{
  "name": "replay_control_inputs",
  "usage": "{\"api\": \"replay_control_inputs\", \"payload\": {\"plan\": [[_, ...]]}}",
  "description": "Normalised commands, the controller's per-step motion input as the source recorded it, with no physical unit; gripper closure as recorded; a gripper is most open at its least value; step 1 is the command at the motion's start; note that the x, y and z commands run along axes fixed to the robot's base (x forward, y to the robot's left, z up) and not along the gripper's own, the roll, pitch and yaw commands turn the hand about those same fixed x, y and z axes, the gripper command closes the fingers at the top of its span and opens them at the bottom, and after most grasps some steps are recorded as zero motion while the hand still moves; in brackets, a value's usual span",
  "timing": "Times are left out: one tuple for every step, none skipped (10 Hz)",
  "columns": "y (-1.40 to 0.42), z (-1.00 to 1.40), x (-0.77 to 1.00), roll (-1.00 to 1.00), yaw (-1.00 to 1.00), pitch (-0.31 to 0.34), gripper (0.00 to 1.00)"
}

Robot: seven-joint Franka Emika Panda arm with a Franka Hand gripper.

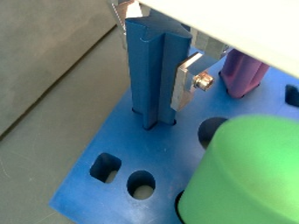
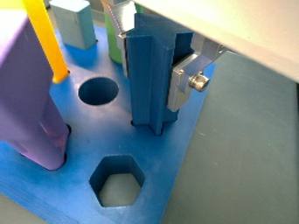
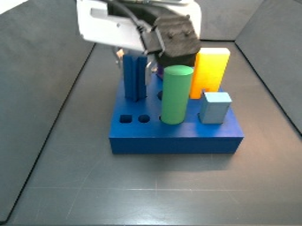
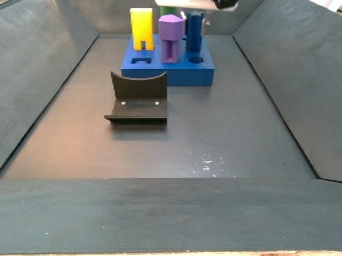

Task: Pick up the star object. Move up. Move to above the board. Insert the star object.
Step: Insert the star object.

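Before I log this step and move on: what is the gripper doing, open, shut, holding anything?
Gripper: over the board, shut on the star object, whose lower end sits in a hole in the board.

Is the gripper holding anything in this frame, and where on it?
The gripper holds the star object by its upper sides; its lower end sits in the board.

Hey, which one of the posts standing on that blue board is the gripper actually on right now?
The star object, the dark blue ridged post: the gripper is on it at the board. The green cylinder and purple post stand free.
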Motion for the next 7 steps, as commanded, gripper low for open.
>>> {"api": "replay_control_inputs", "payload": {"plan": [[-0.05, -0.84, 0.00, 0.07, 0.00, -0.146, 1.00], [-0.03, -0.95, 0.00, 0.05, 0.00, -0.149, 1.00], [-0.04, -0.94, 0.00, 0.08, 0.00, -0.151, 1.00], [-0.02, -0.65, 0.00, 0.00, 0.00, -0.157, 1.00], [0.01, -0.25, 0.00, -0.10, 0.00, -0.163, 1.00], [0.03, 0.00, 0.00, -0.04, 0.00, 0.000, 1.00], [0.00, 0.00, 0.00, 0.00, 0.00, 0.000, 1.00]]}}
